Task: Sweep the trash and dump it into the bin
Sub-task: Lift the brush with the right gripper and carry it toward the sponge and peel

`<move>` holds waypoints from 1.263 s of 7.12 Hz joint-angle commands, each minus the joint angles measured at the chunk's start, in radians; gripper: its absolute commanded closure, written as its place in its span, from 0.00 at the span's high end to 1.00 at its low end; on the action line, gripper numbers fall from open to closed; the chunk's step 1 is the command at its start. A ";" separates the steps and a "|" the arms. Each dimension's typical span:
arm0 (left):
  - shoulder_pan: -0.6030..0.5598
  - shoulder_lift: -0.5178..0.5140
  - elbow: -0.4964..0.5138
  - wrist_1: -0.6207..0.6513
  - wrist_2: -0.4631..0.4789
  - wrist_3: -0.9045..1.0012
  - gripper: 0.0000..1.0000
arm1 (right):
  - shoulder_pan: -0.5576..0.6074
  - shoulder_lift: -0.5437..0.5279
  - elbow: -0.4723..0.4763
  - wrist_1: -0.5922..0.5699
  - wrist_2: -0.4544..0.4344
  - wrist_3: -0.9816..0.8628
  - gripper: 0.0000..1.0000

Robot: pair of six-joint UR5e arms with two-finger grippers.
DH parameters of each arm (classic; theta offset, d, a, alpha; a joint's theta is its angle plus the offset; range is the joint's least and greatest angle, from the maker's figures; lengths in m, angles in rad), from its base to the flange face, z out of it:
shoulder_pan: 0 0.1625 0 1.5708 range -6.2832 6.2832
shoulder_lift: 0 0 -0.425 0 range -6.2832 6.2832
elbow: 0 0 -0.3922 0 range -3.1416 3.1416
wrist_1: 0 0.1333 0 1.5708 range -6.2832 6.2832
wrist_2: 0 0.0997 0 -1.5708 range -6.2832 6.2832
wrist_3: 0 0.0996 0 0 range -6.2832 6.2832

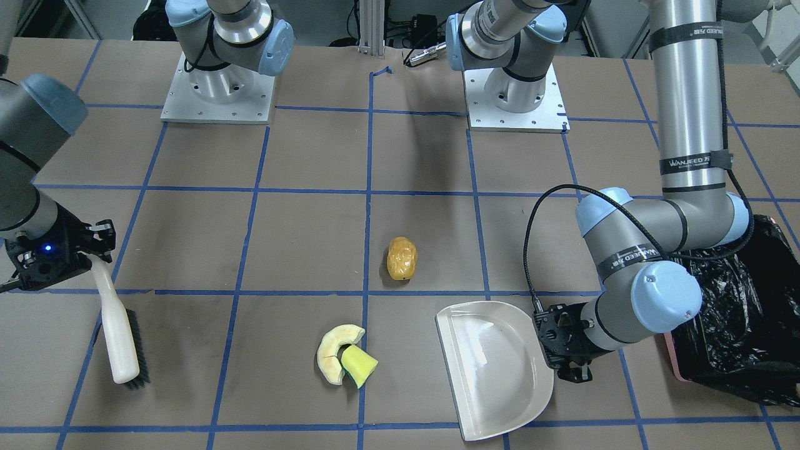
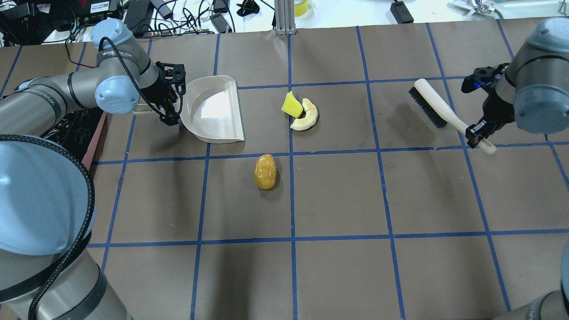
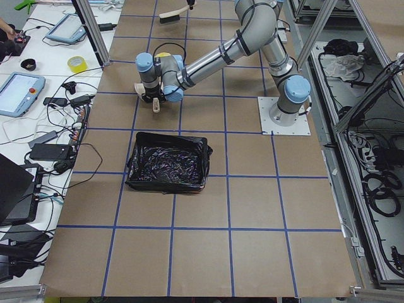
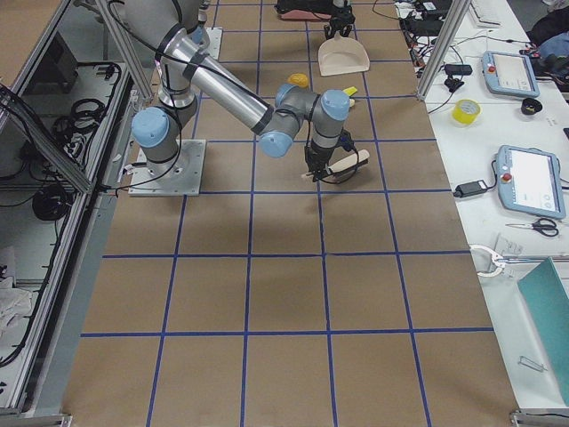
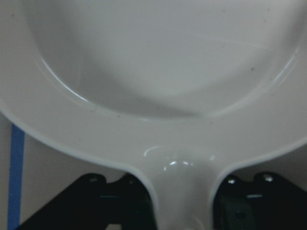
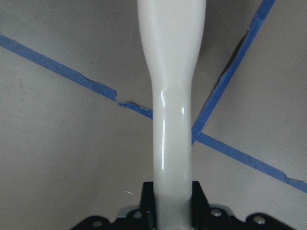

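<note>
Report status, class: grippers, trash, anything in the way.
Left gripper shut on dustpan, right gripper shut on brush. Lump, slice, wedge unswept, dustpan empty. Nothing between brush and slice.

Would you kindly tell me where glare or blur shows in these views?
Overhead exterior: a bright glare patch sits inside the off-white plastic dustpan. Left wrist-mounted: that dustpan fills the frame, soft and out of focus. Right wrist-mounted: thin highlights streak the white brush handle. Exterior front-facing: the crinkly black bin bag glints.
</note>
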 commanded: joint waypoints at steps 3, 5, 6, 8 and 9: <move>-0.019 0.011 -0.029 0.004 0.008 0.023 0.00 | 0.250 0.001 -0.017 0.024 0.062 0.406 0.00; -0.019 0.010 -0.029 0.002 0.009 0.023 0.00 | 0.372 0.021 -0.040 0.032 0.059 0.597 0.00; -0.019 0.010 -0.029 0.002 0.009 0.023 0.00 | 0.418 0.048 -0.048 0.026 0.060 0.622 0.00; -0.021 0.014 -0.023 0.002 0.030 0.019 0.00 | 0.522 0.102 -0.102 0.027 0.062 0.786 0.00; -0.021 0.014 -0.023 0.001 0.031 0.015 0.00 | 0.553 0.130 -0.134 0.027 0.062 0.831 0.00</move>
